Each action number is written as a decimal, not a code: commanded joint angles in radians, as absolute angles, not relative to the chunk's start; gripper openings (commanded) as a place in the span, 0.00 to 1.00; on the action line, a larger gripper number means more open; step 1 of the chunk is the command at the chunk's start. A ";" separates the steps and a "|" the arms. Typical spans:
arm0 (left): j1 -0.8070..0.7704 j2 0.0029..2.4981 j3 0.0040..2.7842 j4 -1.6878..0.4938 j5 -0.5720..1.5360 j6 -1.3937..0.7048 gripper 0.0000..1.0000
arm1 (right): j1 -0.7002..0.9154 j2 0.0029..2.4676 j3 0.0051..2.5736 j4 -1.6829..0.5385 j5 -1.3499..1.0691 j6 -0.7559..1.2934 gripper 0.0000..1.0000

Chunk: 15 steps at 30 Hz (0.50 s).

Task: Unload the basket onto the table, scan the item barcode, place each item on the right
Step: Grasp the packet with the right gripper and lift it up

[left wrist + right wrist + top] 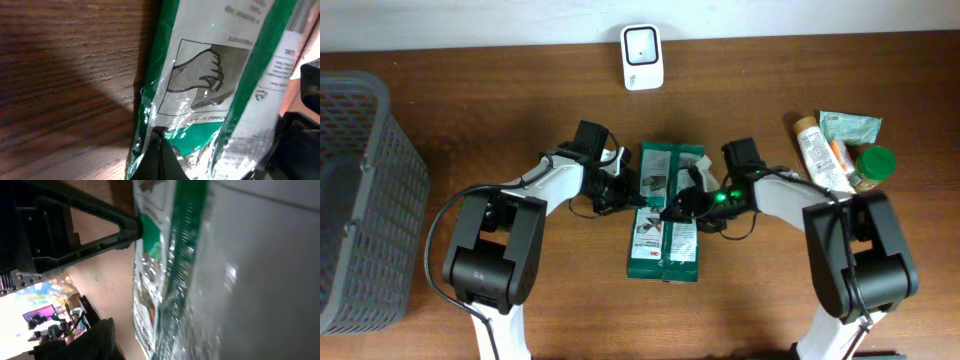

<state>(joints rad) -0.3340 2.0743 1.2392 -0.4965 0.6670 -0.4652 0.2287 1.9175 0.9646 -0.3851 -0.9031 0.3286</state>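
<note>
The left pincer (156, 152) is closed to a point on the left edge of the green-and-white plastic packet (665, 245), which lies flat at the table's centre. The right pincer (682, 203) reaches low over the packet's right side; whether it grips cannot be told. Both forearms angle inward. A grey mesh basket (370, 150) stands at the left, its inside dark.

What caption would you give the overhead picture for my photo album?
The left gripper and right gripper meet at a green-and-white packet, white scanner standing beyond.
</note>
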 commanded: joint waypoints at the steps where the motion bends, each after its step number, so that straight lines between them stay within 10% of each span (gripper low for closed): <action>1: -0.334 2.121 1.226 -0.509 0.632 -0.470 0.00 | 0.253 1.937 0.955 -0.373 -0.905 0.342 0.59; 15: -0.338 2.121 1.226 -0.517 0.670 -0.470 0.00 | 0.149 1.936 0.962 -0.159 -0.995 0.464 0.50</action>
<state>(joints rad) -0.3344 2.0750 1.2392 -0.5003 0.6739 -0.4656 0.1665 1.9259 0.9581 -0.2317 -0.9466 0.3798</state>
